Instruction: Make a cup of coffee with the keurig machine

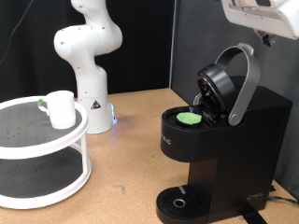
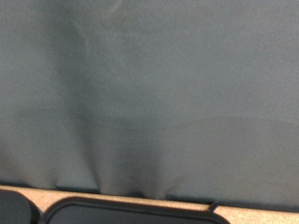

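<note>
The keurig machine (image 1: 224, 140) stands at the exterior view's right with its grey-handled lid (image 1: 232, 79) raised; a green-topped pod (image 1: 191, 119) sits in the open chamber. The white cup (image 1: 62, 108) stands on the top tier of a round white rack (image 1: 42, 154) at the left. The arm's hand (image 1: 262, 14) shows at the top right corner, high above the machine; its dark fingertips show just below it. The wrist view shows a grey cloth backdrop (image 2: 149, 93) and a dark edge (image 2: 131, 213), likely the machine's top; no fingers appear in it.
The white robot base (image 1: 89, 65) stands behind the rack. A dark curtain (image 1: 201, 37) hangs behind the wooden table (image 1: 126, 177). The machine's round drip base (image 1: 179, 203) sits at the lower front.
</note>
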Controlling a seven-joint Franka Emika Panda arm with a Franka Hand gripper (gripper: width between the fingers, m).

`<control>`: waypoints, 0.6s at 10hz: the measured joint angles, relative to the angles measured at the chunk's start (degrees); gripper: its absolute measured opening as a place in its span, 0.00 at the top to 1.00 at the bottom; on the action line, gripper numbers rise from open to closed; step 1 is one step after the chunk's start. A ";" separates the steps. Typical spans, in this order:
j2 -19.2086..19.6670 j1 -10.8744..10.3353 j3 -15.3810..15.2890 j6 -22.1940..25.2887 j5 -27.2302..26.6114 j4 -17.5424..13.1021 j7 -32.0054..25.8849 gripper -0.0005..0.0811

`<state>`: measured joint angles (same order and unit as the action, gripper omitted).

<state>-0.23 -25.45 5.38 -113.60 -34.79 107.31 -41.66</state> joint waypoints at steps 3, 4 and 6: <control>0.07 0.23 0.12 -0.20 0.70 0.40 -0.01 0.99; 0.07 0.27 0.20 -0.22 0.92 0.52 -0.04 0.99; 0.03 0.31 0.39 -0.22 1.77 0.70 -0.28 0.99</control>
<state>-0.20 -25.13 5.76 -113.82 -33.02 108.01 -41.94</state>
